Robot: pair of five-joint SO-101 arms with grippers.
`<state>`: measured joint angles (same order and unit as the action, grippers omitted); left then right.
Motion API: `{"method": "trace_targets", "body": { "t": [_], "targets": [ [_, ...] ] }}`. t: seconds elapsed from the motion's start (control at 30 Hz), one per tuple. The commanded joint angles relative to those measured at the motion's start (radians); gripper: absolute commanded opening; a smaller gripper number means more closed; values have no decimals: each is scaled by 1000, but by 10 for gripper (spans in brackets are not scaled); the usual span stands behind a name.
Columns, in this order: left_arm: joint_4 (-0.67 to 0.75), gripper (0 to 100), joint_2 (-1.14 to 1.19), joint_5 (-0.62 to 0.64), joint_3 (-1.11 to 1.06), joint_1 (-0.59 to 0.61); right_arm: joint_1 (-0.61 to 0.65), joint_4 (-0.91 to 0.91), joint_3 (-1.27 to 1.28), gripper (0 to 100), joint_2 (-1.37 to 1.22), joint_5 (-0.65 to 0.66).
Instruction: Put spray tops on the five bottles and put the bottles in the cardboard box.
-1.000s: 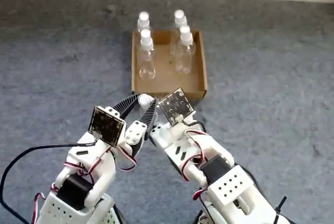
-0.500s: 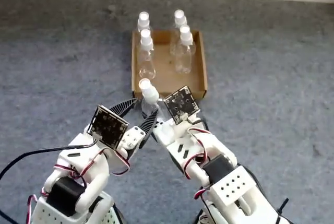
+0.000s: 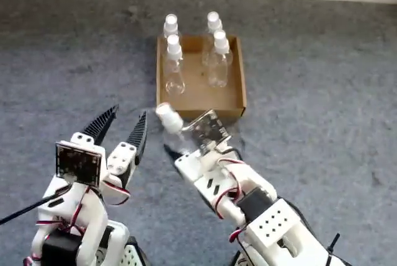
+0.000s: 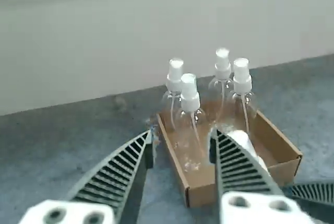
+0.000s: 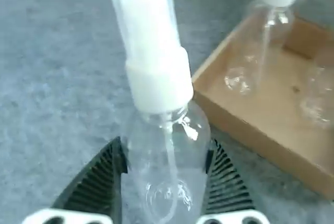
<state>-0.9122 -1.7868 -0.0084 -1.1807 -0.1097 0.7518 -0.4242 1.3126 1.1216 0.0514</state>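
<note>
Four clear bottles (image 3: 174, 74) with white spray tops (image 3: 173, 41) stand upright, two by two, in the open cardboard box (image 3: 241, 83), while the fifth bottle (image 5: 167, 177), clear and likewise topped, tilts just outside the box's near wall, clamped in the right gripper (image 5: 166, 151).

Diffuse, even overhead light, moderately bright. The grey surface (image 3: 310, 92) carries no hard-edged shadows; the four bottles (image 3: 218, 61) cast only faint shade on the floor of the cardboard box (image 3: 240, 80). Small specular glints mark the held bottle (image 5: 162, 125).
</note>
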Motion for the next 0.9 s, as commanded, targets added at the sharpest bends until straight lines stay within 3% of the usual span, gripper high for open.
{"method": "trace_targets", "body": {
  "t": [0.0, 0.3, 0.5, 0.73, 0.87],
  "targets": [
    [104, 160, 27, 9, -48, 1, 44, -1, -15, 4, 27, 60],
    [169, 160, 35, 2, -185, -111, 45, -1, -15, 4, 27, 63],
    [167, 160, 35, -121, -213, -243, 47, -1, -15, 4, 28, 63],
    [166, 160, 25, -120, -170, -162, 33, -1, -18, 4, 28, 63],
    [124, 160, 24, -118, -125, -130, -39, -1, -19, 4, 21, 61]
  ]
}}
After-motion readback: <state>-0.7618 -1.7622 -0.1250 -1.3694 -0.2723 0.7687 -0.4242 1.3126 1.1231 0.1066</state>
